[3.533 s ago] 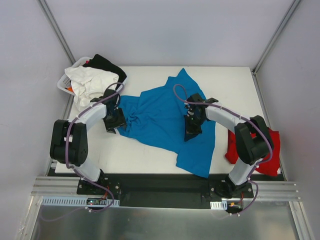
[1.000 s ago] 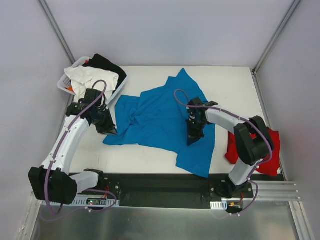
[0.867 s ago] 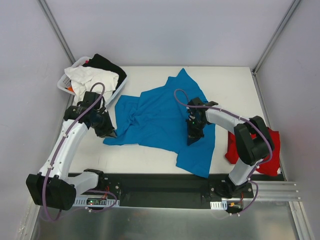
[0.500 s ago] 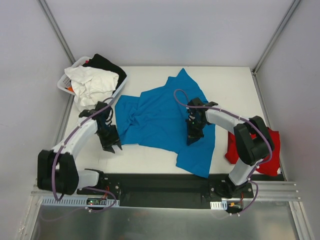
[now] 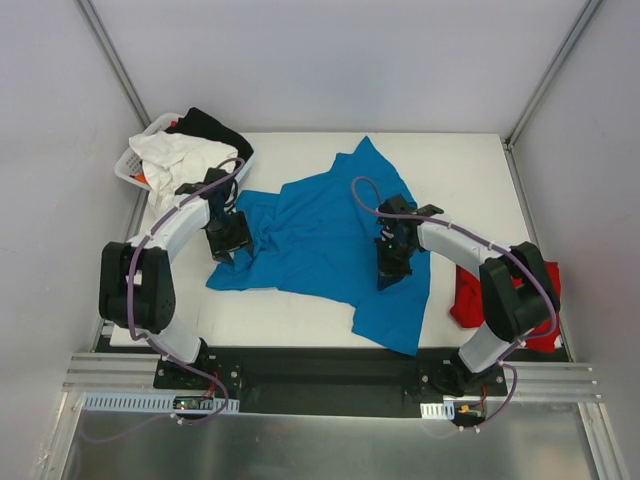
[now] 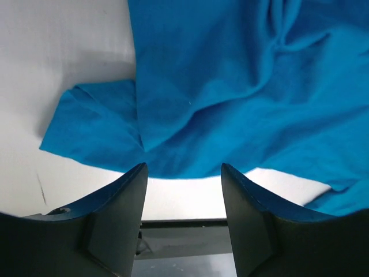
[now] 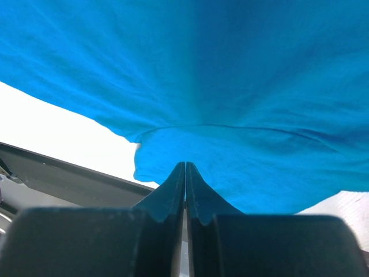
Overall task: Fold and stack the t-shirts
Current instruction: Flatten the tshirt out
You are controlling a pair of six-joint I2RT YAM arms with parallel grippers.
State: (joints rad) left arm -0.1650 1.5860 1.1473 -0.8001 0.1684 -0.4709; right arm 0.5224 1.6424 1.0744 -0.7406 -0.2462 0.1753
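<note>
One change: left gripper (image 6: 184,173) rose a little, jaws part open and empty over the turquoise t-shirt's (image 5: 320,240) rumpled left edge on the bench (image 5: 470,170). Right gripper (image 7: 185,167) clenched at its middle. Red t-shirt (image 5: 463,302) waiting, far right. Flattening unfinished.

Setting: robot lab test cell. Left arm (image 5: 135,290) and right arm (image 5: 500,290) are sitting bolted to a black base plate (image 5: 330,375) on an aluminium rail (image 5: 110,375) at the near edge of a white table (image 5: 460,170). Plain pale wall panels (image 5: 330,60) are closing in the table on three sides, with bare metal posts (image 5: 115,60) running along the corners. Purple cables (image 5: 380,205) are looping along both arms in the open. Sheet metal (image 5: 330,445) is lying below the rail. Household items are lying in this bare rig: a laundry basket (image 5: 128,165) of clothes at the far left corner, a blue shirt (image 5: 320,235) spread on the table, a red shirt (image 5: 535,320) at the right edge.
</note>
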